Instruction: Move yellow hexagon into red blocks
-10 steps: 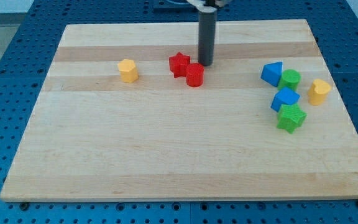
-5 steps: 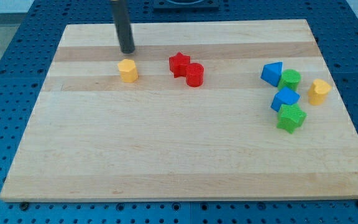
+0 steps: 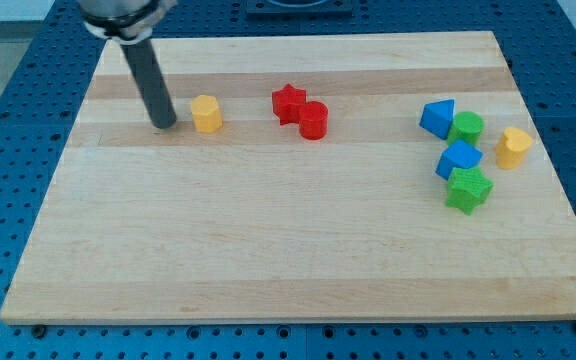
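The yellow hexagon [image 3: 206, 113] sits on the wooden board [image 3: 268, 240] at the upper left. My tip [image 3: 164, 124] stands just to its left, a small gap apart. The red star [image 3: 288, 102] and a red rounded block [image 3: 313, 120] touch each other to the hexagon's right, near the top middle.
At the view's right lies a cluster: a blue block [image 3: 437, 117], a green cylinder [image 3: 466, 128], a second blue block [image 3: 459, 158], a green star [image 3: 468, 189] and a second yellow block [image 3: 513, 146]. Blue pegboard surrounds the board.
My tip has swept left from beside the red blocks, passed behind the yellow hexagon, and come round to its left side. No block has moved.
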Action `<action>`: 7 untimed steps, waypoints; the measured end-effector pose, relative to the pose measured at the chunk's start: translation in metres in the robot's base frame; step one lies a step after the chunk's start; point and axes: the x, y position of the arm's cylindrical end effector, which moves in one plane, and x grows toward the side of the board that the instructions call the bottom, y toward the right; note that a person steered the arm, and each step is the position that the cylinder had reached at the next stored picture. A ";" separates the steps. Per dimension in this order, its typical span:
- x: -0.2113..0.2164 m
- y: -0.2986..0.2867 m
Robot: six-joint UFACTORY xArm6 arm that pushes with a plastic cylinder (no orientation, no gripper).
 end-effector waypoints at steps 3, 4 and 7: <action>0.000 0.119; 0.000 0.141; 0.019 0.144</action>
